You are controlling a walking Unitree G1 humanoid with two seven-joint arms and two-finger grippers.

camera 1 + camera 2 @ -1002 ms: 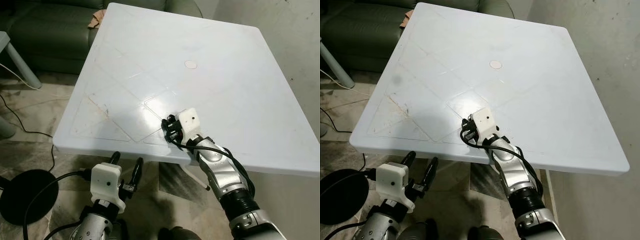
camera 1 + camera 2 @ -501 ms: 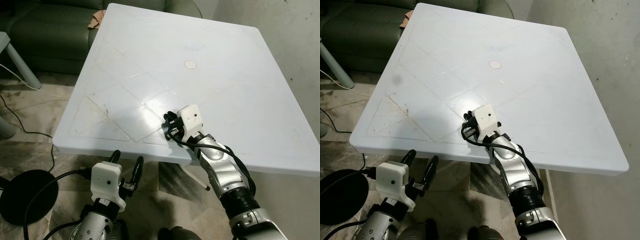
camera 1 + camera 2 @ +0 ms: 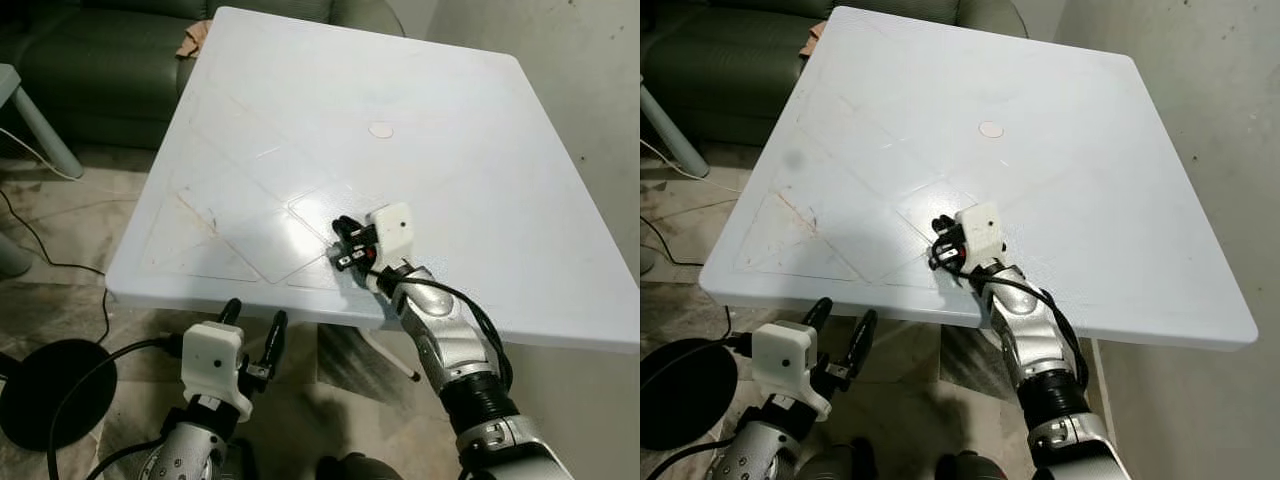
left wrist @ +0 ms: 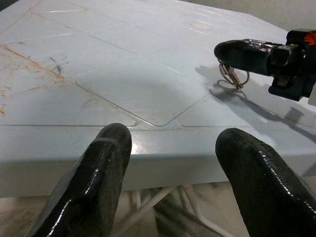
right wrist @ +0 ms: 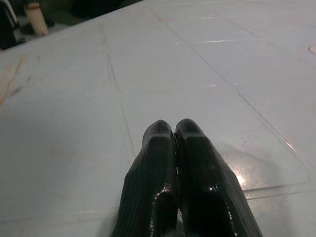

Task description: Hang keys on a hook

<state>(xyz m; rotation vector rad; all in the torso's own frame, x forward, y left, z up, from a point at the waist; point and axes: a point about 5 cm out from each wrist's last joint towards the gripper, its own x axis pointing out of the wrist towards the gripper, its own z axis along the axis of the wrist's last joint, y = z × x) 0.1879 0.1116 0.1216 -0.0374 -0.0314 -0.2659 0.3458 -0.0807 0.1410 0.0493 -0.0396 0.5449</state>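
A small bunch of keys on a metal ring (image 4: 231, 75) hangs from the tips of my right gripper (image 3: 343, 232), just over the white table (image 3: 300, 120) near its front edge. The right gripper is shut on the keys; in the right wrist view its two black fingers (image 5: 163, 148) press together over the tabletop. My left gripper (image 3: 254, 320) is open and holds nothing. It sits slightly above table-top height, in front of the table's front edge, pointing at it, with its fingers (image 4: 106, 163) wide apart.
A round white plug (image 3: 381, 130) marks the table's middle. A dark green sofa (image 3: 90, 60) stands behind the table at the left. A black round base (image 3: 50, 395) and cables lie on the floor at the left. A grey wall (image 3: 590, 80) runs along the right.
My right gripper has shifted a little to the right and farther over the table, still shut. The left gripper has stayed where it was.
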